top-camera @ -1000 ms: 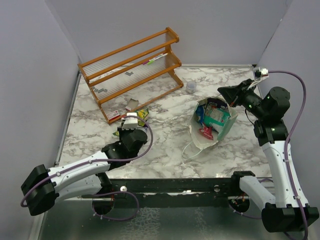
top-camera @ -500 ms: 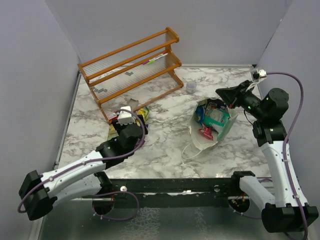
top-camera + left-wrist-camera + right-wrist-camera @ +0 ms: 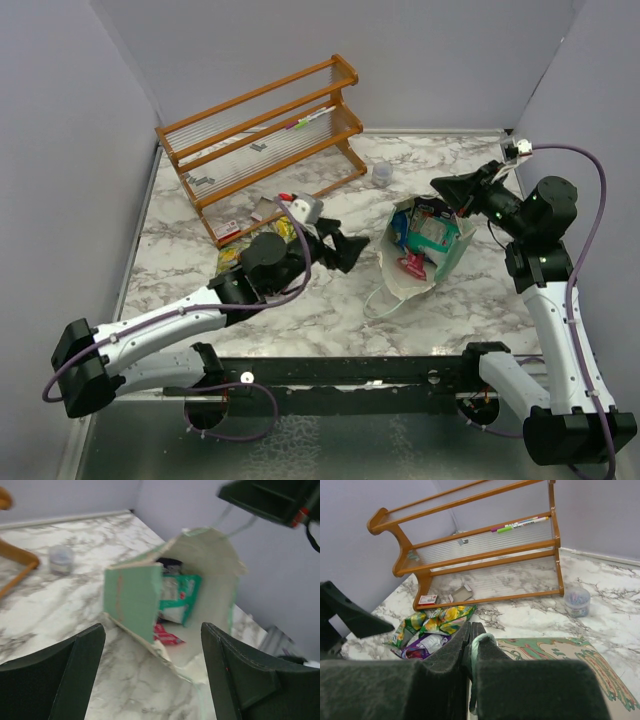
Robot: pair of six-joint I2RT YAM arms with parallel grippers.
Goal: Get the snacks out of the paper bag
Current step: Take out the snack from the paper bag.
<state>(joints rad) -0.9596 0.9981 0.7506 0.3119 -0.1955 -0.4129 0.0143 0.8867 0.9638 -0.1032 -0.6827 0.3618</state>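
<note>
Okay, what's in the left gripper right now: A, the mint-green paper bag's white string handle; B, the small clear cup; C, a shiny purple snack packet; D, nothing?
D: the left gripper stands wide open with nothing between its jaws, facing the mint-green paper bag and its open mouth.

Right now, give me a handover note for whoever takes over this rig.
Left gripper: open, empty, facing the mouth of the paper bag.
Right gripper: shut on the bag's string handle, holding it up.
Done: green-yellow and purple packets lie on the table near the wooden rack.
Left: teal packet and red packet are inside the bag, maybe more behind them; take them out.
</note>
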